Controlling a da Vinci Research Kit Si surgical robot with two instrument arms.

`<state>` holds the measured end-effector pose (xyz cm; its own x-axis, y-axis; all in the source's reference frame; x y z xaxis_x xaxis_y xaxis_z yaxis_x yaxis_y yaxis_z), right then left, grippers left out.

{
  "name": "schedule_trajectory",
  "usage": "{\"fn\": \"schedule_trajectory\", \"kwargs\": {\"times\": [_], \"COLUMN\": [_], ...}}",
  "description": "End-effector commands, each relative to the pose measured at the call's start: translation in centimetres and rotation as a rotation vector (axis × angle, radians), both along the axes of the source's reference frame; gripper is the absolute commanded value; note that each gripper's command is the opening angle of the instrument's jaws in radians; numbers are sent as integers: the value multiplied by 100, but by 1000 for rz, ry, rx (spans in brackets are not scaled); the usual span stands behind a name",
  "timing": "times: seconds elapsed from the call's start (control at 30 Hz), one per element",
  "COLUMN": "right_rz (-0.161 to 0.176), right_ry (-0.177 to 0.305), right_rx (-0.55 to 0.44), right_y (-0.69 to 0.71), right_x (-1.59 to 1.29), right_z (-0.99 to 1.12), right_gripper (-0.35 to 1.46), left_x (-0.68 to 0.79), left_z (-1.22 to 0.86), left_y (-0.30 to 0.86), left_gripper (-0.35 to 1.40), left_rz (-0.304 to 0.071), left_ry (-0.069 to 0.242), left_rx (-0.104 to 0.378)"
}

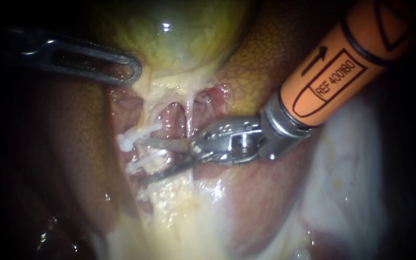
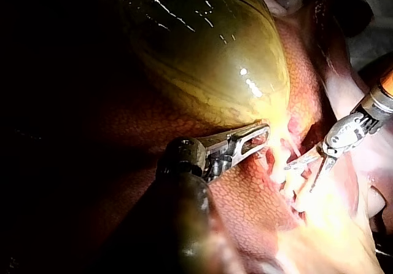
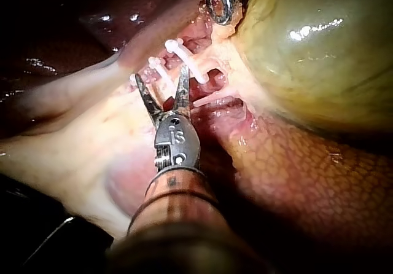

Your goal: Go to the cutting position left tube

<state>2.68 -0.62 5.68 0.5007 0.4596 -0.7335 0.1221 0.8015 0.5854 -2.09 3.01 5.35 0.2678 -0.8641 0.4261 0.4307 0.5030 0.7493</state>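
My right instrument (image 1: 143, 161) comes in from the upper right on an orange shaft, and its two thin blades stand open. They straddle the left tube (image 1: 144, 153), a pale strand carrying white clips (image 1: 127, 140). In the right wrist view one clip (image 3: 157, 70) lies between the open blades (image 3: 161, 77) and another clip (image 3: 184, 55) sits just beyond them. My left instrument (image 1: 123, 70) reaches in from the left, its slotted jaws shut on the gallbladder (image 1: 179, 38) at its lower edge, holding it up. The left wrist view shows the same grip (image 2: 253, 140).
A thin second strand (image 1: 189, 111) runs down to the right of the clipped tube. Brown liver (image 1: 73, 144) flanks the opened pink bed on both sides. Pale fatty tissue (image 1: 179, 216) spreads below the blades.
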Motion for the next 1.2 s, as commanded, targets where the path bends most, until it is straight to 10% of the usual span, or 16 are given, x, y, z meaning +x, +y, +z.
{"fn": "schedule_trajectory", "kwargs": {"times": [0.03,0.53,1.2], "right_rz": [-1,5,14], "right_ry": [3,-2,-21], "right_rx": [1,0,78], "right_y": [1,4,18], "right_x": [-4,-37,-29], "right_z": [-2,-6,43], "right_gripper": [124,124,124], "left_x": [0,1,2], "left_z": [0,1,1], "left_y": [0,0,0], "left_gripper": [-35,-35,-35], "left_rz": [0,1,1], "left_ry": [0,-1,-1], "left_rx": [0,0,0]}}
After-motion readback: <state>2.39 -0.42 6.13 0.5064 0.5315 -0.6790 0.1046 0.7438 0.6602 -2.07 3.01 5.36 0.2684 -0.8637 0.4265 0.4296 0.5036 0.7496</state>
